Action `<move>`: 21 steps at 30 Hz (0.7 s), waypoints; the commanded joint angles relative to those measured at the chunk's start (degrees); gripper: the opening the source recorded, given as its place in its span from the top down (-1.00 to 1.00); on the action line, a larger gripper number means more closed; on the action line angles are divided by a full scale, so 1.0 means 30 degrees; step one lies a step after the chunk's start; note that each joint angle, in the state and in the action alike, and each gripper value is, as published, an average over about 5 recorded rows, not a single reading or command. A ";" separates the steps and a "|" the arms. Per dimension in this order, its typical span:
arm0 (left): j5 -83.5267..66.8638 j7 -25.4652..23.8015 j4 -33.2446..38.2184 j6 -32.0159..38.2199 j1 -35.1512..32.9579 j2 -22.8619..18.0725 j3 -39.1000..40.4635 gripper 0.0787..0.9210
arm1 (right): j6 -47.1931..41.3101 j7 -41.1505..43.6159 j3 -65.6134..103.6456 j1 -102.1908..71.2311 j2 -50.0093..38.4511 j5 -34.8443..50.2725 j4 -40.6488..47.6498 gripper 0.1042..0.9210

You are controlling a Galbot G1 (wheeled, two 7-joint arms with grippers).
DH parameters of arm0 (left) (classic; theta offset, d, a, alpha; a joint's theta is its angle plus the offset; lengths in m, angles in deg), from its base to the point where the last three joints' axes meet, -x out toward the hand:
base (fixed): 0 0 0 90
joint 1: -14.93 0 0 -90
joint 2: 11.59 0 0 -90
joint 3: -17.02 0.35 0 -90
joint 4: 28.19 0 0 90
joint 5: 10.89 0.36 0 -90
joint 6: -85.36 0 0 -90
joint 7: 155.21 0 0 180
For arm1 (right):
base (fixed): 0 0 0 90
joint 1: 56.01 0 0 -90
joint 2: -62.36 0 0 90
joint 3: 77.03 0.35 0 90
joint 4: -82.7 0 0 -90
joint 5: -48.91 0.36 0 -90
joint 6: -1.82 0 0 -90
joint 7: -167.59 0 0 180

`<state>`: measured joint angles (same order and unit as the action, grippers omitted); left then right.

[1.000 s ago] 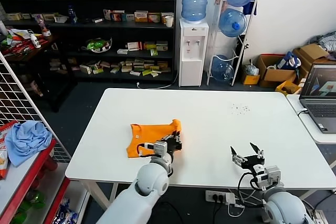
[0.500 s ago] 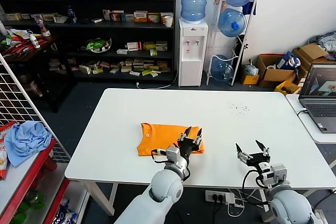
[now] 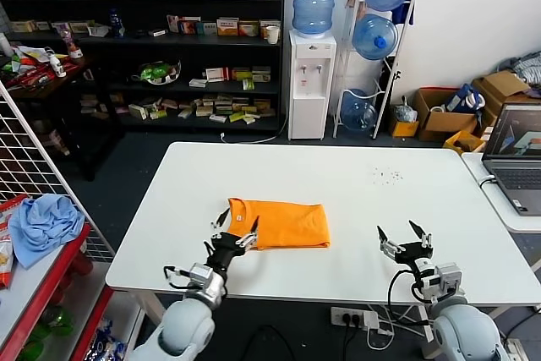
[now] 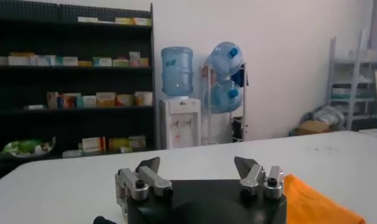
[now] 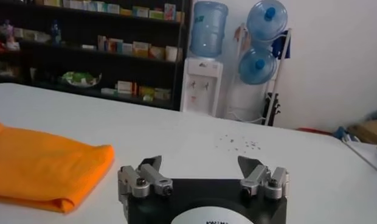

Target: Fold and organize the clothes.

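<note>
The white worktop (image 3: pixel 355 200) carries the orange T-shirt (image 3: pixel 283 223), folded into a flat, seemingly smooth rectangle near its middle. The left claw (image 3: pixel 235 232), spread wide and empty, hovers at its near-left corner; the right claw (image 3: pixel 405 239), likewise gaping, waits well right.

Both arms low at the near edge of the desk (image 3: pixel 338 285), jaws spread wide, nothing held.

Left gripper (image 3: pixel 234 232) reaching forward and slightly rightward from a pale rounded forearm at lower left, fingertips (image 3: pixel 219 219) raised and well apart, poised just above the desk surface; same spread seen in the left wrist view (image 4: pixel 197 165). Right gripper (image 3: pixel 404 235) at lower right, angled up and forward, fingertips apart, cable looping behind the wrist; wide gap likewise seen in the right wrist view (image 5: pixel 200 163).
</note>
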<state>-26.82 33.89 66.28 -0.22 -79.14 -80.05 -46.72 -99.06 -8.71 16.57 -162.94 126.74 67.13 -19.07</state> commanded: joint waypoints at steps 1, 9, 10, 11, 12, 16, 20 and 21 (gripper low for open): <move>0.1982 -0.0974 0.0430 0.1291 -0.2702 0.2335 -0.4398 -0.77 | -0.0031 0.1684 0.2352 0.0087 0.2658 -0.2480 -0.0048 -0.76; 0.2755 -0.2236 0.0794 0.0278 -0.3100 0.1294 -0.5944 -0.77 | 0.0072 0.2706 0.3501 -0.0077 0.4786 -0.3837 -0.0591 -0.76; 0.2840 -0.2284 0.0850 0.0255 -0.3124 0.1203 -0.5996 -0.77 | 0.0128 0.2794 0.3507 -0.0180 0.4931 -0.3992 -0.0681 -0.76; 0.2905 -0.2312 0.0890 0.0240 -0.3140 0.1127 -0.6019 -0.77 | 0.0172 0.2873 0.3507 -0.0272 0.5036 -0.4111 -0.0766 -0.76; 0.2942 -0.2329 0.0903 0.0235 -0.3146 0.1088 -0.6023 -0.77 | 0.0194 0.2912 0.3516 -0.0338 0.5100 -0.4176 -0.0839 -0.76; 0.3050 -0.2330 0.0876 0.0250 -0.3130 0.1050 -0.6060 -0.77 | 0.0183 0.2999 0.3728 -0.0444 0.5258 -0.4155 -0.1112 -0.76; 0.3060 -0.2233 0.0640 0.0300 -0.3104 0.1061 -0.6180 -0.77 | 0.0203 0.3134 0.3828 -0.0477 0.5377 -0.4037 -0.1219 -0.76; 0.3056 -0.2200 0.0557 0.0323 -0.3102 0.1071 -0.6212 -0.77 | 0.0209 0.3189 0.3825 -0.0495 0.5401 -0.4041 -0.1233 -0.76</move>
<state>-19.29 28.28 68.21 0.77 -87.20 -77.01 -62.32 -98.65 -1.13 25.99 -163.91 139.51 57.19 -21.63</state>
